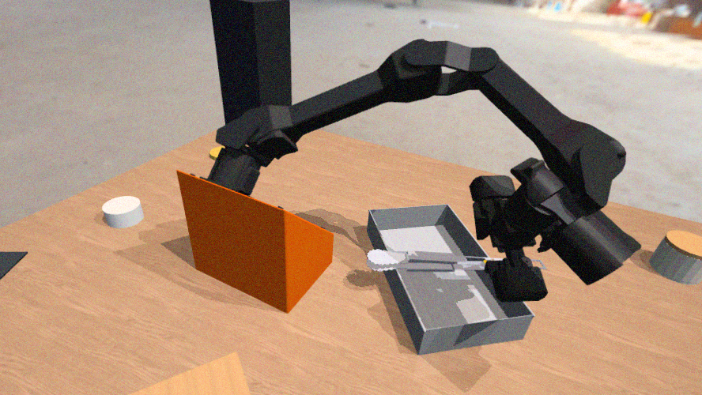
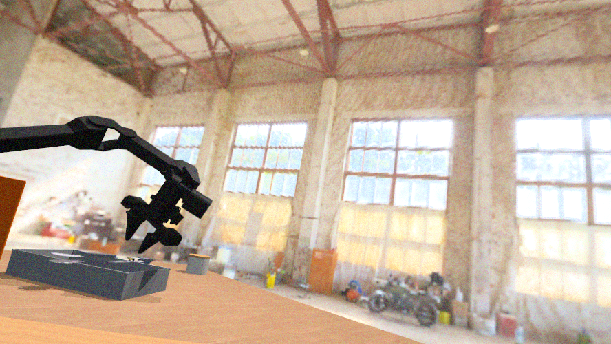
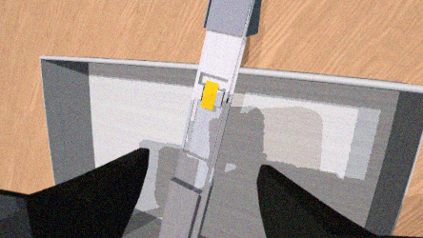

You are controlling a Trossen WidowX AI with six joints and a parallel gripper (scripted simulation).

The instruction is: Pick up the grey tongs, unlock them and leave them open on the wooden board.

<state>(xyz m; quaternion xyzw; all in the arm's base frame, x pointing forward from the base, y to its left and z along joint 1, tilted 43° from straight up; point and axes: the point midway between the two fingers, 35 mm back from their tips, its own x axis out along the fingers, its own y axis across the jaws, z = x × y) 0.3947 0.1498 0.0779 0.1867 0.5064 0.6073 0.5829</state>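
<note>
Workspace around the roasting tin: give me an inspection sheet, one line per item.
Surface: wooden table, shadows under the arm.
Job's things: grey tongs lie shut across the roasting tin, scalloped tips past its rim, yellow lock tab near the hinge; corner of the wooden board at the bottom edge.
Clutter: orange wedge panel, white puck, cork-topped grey can, small yellow disc.
Grippers: gripper open above the tongs, fingers either side of the handle, not touching.
Cables: nothing seen.
Surroundings: brick hall with tall windows, a motorcycle.
</note>
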